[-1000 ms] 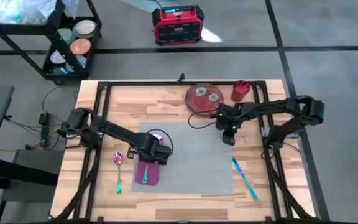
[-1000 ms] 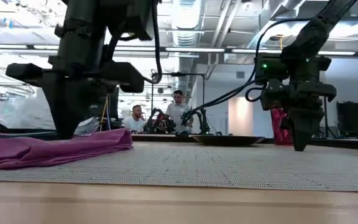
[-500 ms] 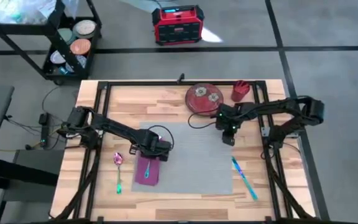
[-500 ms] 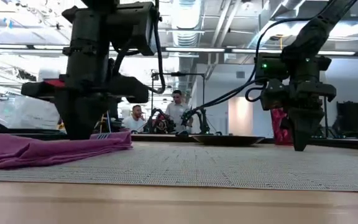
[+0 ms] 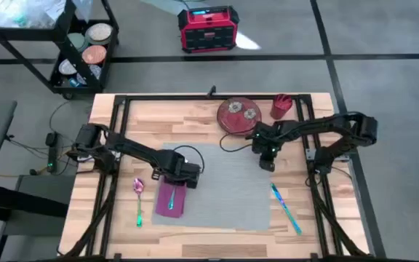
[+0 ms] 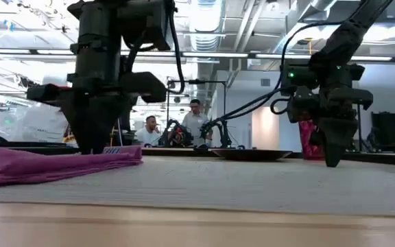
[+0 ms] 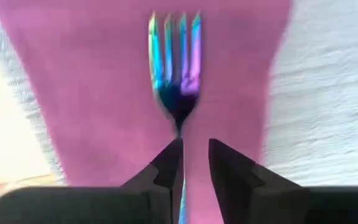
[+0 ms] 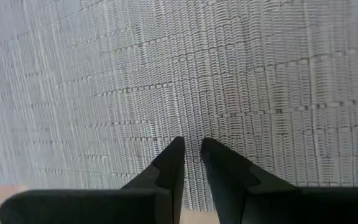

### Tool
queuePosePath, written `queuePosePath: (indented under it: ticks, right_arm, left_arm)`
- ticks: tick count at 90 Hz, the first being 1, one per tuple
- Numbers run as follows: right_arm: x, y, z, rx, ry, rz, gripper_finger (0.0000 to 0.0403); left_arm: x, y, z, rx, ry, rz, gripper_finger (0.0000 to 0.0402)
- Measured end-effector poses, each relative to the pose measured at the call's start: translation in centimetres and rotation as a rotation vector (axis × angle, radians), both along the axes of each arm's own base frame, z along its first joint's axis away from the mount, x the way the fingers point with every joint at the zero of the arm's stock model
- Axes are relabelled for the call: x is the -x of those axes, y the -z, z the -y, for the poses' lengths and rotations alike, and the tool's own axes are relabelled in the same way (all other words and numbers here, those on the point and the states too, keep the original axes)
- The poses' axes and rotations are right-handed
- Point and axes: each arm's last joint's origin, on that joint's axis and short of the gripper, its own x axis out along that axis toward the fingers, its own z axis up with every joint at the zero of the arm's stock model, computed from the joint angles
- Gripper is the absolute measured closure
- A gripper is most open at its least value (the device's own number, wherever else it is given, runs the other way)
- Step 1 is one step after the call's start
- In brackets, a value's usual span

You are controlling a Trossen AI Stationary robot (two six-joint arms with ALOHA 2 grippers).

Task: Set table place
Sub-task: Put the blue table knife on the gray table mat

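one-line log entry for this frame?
left gripper: over fork on napkin | right gripper: narrow gap, over placemat far edge | plate: off mat

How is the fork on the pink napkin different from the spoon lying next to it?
The fork lies on the pink napkin, over the grey placemat; the spoon lies on the bare wooden table, off the mat. The fork ends in four tines, the spoon in a rounded pinkish bowl. The left gripper is at the fork's end; nothing is near the spoon. Both share a rainbow metallic sheen and lie roughly parallel.
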Motion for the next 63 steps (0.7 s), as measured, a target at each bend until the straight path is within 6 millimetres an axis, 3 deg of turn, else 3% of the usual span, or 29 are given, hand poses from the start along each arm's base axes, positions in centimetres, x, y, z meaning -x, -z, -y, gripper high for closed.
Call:
queuePosePath:
  ticks: [14,36,56,63]
  right_arm:
    - [-0.5,-0.4,0.5,0.006,0.044,0.018,0.0348]
    - [-3.1,-3.8,2.2,0.063,0.072,0.123,0.0348]
    - [-3.7,-6.2,3.3,0.056,0.156,0.11,0.0348]
    - [-3.4,-6.9,4.0,0.149,0.189,0.102,0.0348]
  left_arm:
    - [0.3,-1.3,-0.6,-0.007,-0.007,0.04,0.0324]
    - [1.4,-4.6,-3.0,-0.121,-0.041,0.159,0.0322]
    - [4.2,-8.0,-4.8,-0.309,-0.04,0.185,0.0322]
    - [5.4,-9.1,-5.5,-0.358,-0.024,0.185,0.0322]
